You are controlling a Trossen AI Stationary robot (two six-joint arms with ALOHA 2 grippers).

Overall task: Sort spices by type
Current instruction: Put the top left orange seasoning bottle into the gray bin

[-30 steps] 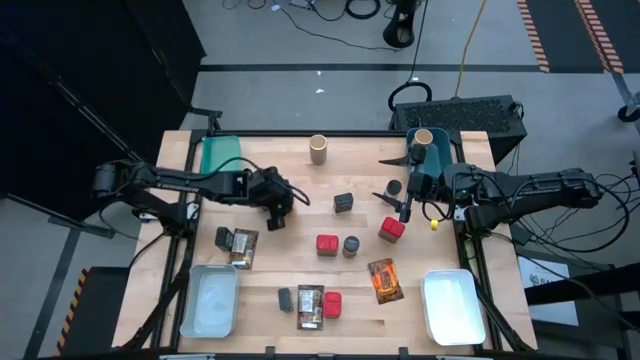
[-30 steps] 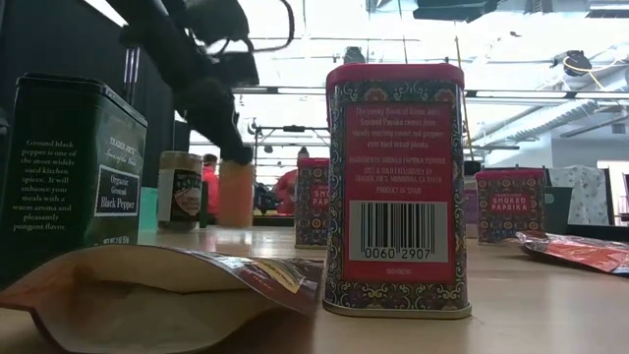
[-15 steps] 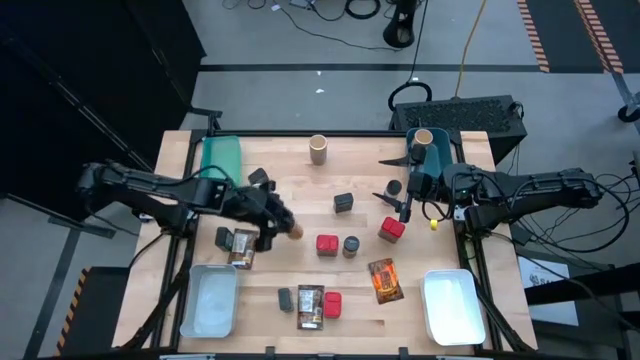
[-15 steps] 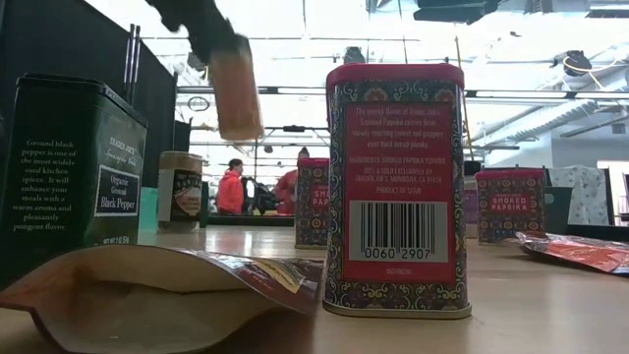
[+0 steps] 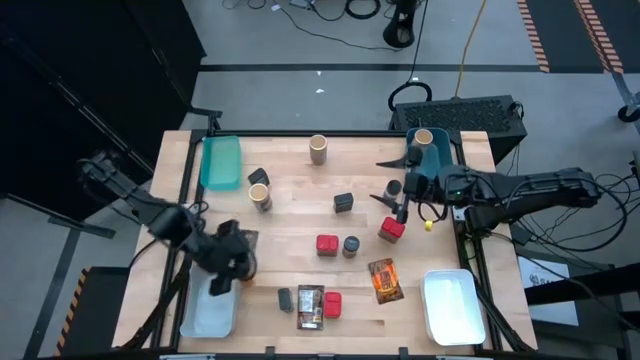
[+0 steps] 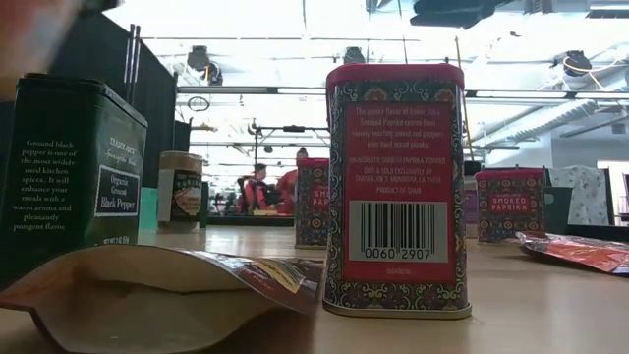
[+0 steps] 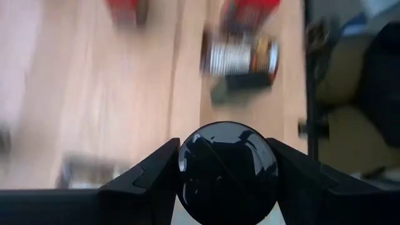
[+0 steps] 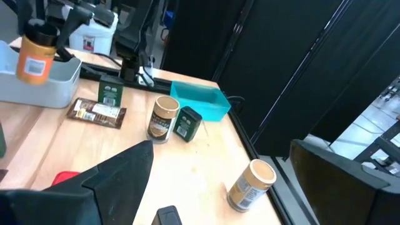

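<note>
My left gripper hangs over the clear-white bin at the near left, shut on an orange-tan spice jar with a black lid. My right gripper waits open above the table at the right, beside a red tin. Other spices stand on the table: red tins, dark jars, tan cylinders and flat packets. My left gripper pinches the jar between its two fingers, one on each side of its upper part by the black lid. The fingers slant down from the table's left. The jar hangs about upright, lifted clear above the clear-white bin.
A teal bin lies at the far left. Another teal bin at the far right holds a tan cylinder. A second clear-white bin is at the near right. A tall red tin and a black pepper tin stand near the front edge.
My left gripper has lifted the orange jar off the table's left middle and carried it up and toward the near left corner, over the clear-white bin, turning as it went. A tan cylinder and a dark tin that the arm covered now show.
</note>
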